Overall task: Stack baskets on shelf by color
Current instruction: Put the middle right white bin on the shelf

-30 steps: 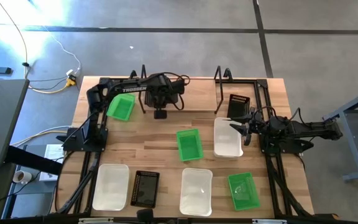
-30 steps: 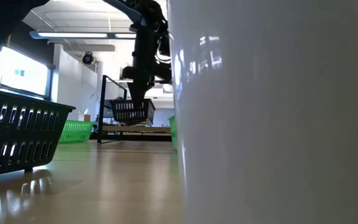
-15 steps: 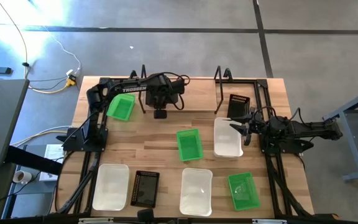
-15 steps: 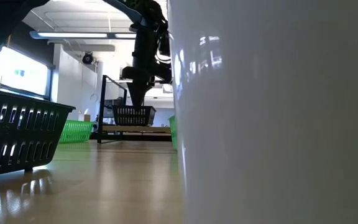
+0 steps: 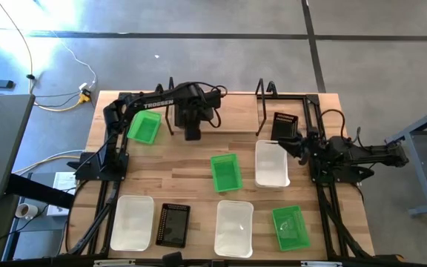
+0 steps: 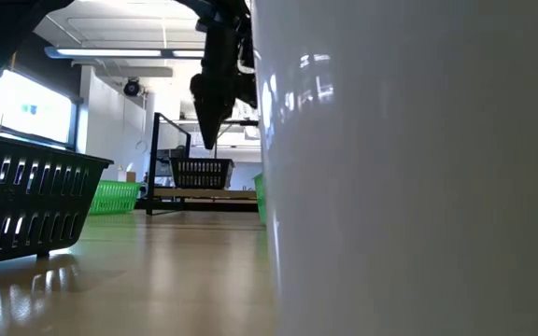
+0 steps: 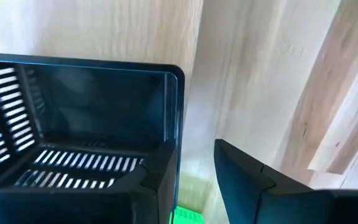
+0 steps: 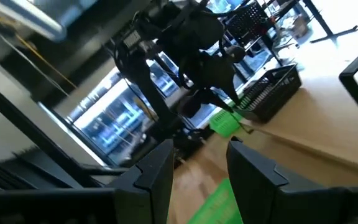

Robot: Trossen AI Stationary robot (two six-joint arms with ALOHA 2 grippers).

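A black mesh basket (image 6: 199, 173) stands level on the shelf (image 5: 232, 126), resting on its bottom; it also shows in the left wrist view (image 7: 73, 124). My left gripper (image 6: 208, 131) is open above it and touches nothing; from above, my left gripper (image 5: 191, 132) hides it. My right gripper (image 5: 298, 143) is open and empty between a white basket (image 5: 271, 163) and a second black basket (image 5: 284, 126) beside the shelf's right frame. A green basket (image 5: 144, 127) sits left of the shelf.
On the table stand a green basket (image 5: 225, 172) in the middle, and along the near edge a white one (image 5: 132, 221), a black one (image 5: 173, 224), another white one (image 5: 234, 227) and a green one (image 5: 288, 227). Black wire frames (image 5: 260, 104) rise at the shelf's ends.
My left gripper has set the black basket, which hung tilted, down level on the shelf, let go and risen clear of it. My right gripper has risen a little and turned, staying beside the white basket.
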